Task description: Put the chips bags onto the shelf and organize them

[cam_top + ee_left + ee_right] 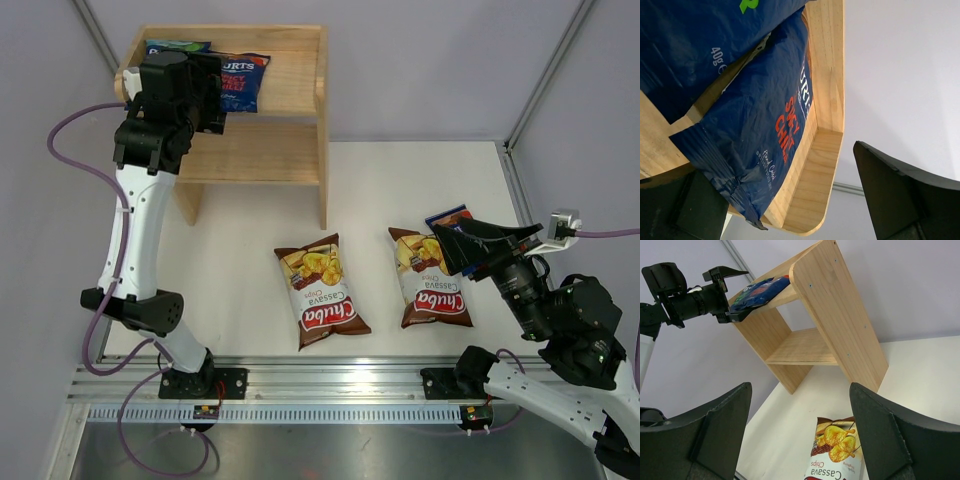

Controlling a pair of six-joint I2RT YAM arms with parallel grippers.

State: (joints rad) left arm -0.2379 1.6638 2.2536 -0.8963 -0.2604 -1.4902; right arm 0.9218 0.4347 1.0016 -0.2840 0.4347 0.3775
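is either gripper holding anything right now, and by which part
Nothing is gripped. The left gripper stands open around the bottom end of the spicy chilli Burts bag on the shelf; the right gripper is open and empty.

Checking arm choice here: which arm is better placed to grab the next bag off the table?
Right: the right gripper hangs open over the right-hand brown-and-cream Chuba bag; the left gripper is up at the light wooden shelf.

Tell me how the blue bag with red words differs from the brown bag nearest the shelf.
The blue bag is blue with red lettering; the brown bag is brown and cream, picturing chips. The blue bag lies atop the shelf; the brown bag lies on the table. Both are glossy snack bags.
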